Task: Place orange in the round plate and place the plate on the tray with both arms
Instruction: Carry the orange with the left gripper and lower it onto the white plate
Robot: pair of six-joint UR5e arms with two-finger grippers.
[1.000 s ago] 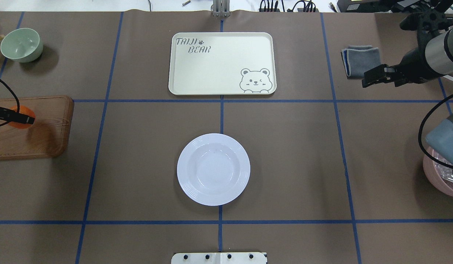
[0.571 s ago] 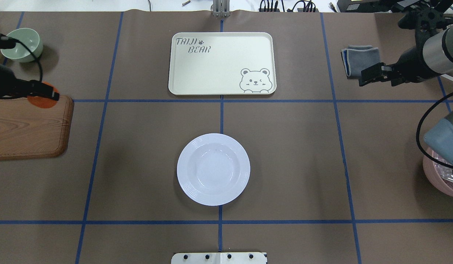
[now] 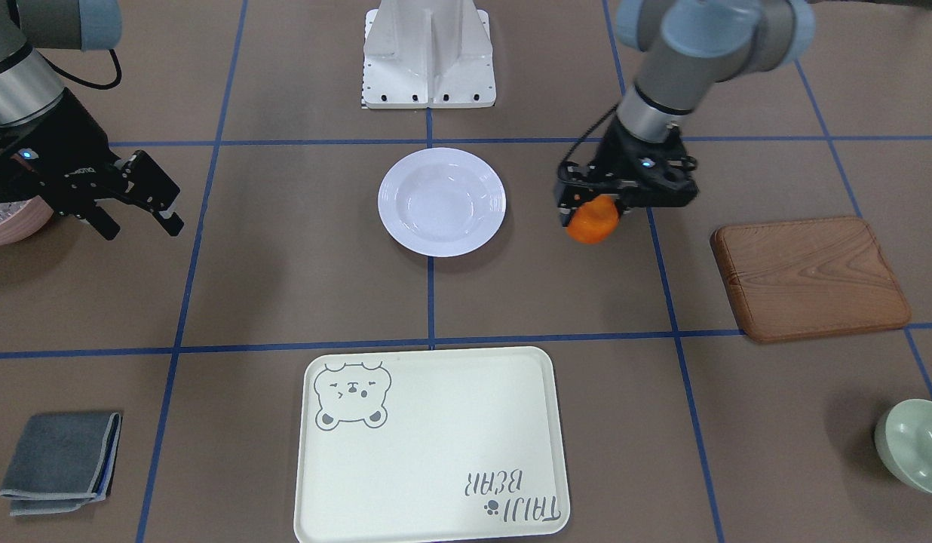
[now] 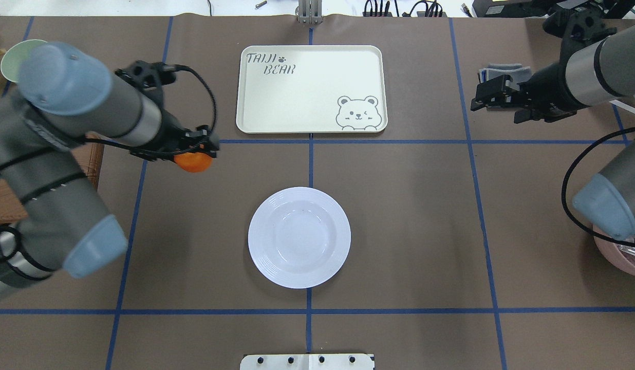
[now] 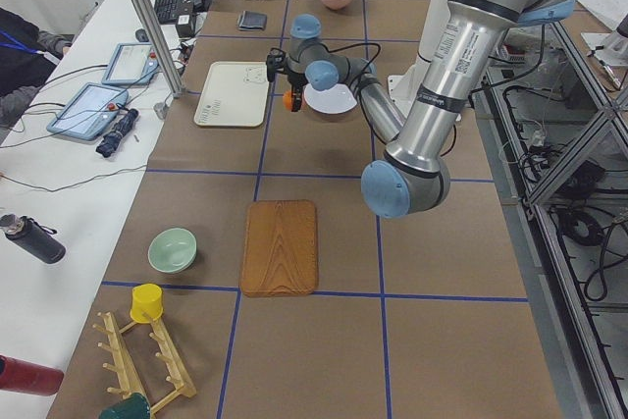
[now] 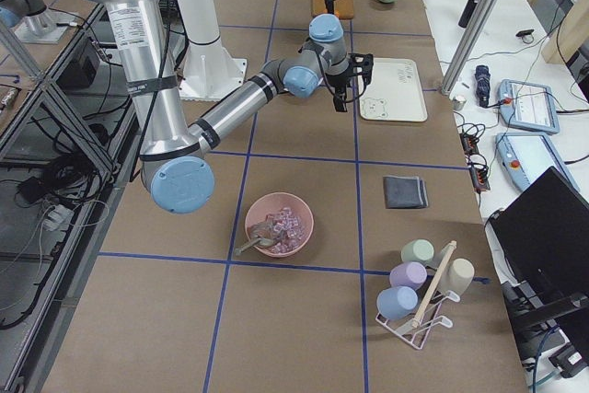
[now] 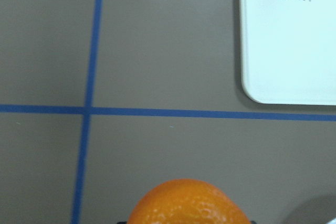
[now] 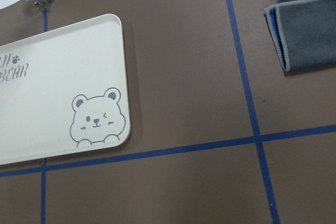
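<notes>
A brown paper table cover ruled into squares with blue tape fills my screens, with a white mounting plate at the near edge in the middle. The left gripper [image 3: 593, 205] points down and has its black fingers clenched on the small glossy bright-orange fruit [image 4: 193, 162], one on each side of it. The orange hangs raised above the paper to the left of the glossy white round deep plate with the ridged rim [image 4: 299, 237]. It is apart from the plate and lies between it and the brown wooden board [image 3: 809, 275] at the left side. From the left wrist camera I see only the top of the orange at the bottom edge, with a tape crossing and one corner of the tray beyond it. The plate sits flat on the centre tape line. Beyond it, on the far side of the cross line and well apart from it, lies the large pale cream-yellow rectangular plastic tray with the grey bear face and "TAIJI BEAR" lettering [image 4: 310, 90]. The right gripper [image 3: 140, 220] hovers out to the right with its jaws spread wide. It is near the folded grey cloth [image 3: 59, 461], and its wrist camera looks down on the tray's bear corner and that cloth. A pale green bowl [image 3: 915, 445] stands at the far left, and a pink bowl [image 6: 279, 225] sits at the near right under the right arm.
</notes>
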